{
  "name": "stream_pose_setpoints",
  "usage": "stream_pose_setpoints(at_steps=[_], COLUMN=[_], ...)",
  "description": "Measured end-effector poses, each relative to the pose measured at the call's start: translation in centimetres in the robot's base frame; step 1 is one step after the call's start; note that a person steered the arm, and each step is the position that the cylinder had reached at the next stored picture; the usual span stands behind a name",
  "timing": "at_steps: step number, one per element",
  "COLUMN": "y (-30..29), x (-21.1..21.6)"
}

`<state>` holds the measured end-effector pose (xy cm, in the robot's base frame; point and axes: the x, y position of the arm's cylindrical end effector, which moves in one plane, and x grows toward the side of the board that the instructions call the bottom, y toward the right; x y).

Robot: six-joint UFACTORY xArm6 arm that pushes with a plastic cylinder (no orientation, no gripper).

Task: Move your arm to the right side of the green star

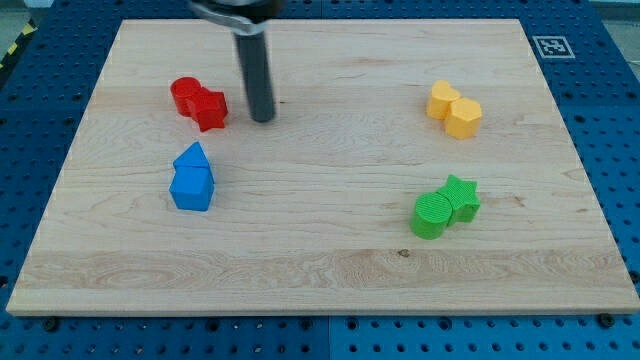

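The green star (462, 197) lies at the lower right of the wooden board, touching a green cylinder (432, 216) on its lower left side. My tip (263, 117) is at the upper left of the board, far to the left of the green star. It stands just to the right of a red star (210, 108) and a red cylinder-like block (185, 95).
A blue block pair (192, 178), one pointed and one cube-like, lies at the left below the red blocks. Two yellow blocks (454, 109) lie at the upper right, above the green star. The board's right edge (590, 190) is beyond the green star.
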<state>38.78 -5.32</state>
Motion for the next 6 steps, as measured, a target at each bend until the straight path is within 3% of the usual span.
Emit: stream_pose_setpoints(at_steps=[4, 6], y=[25.2, 24.6], x=[8.8, 13.4])
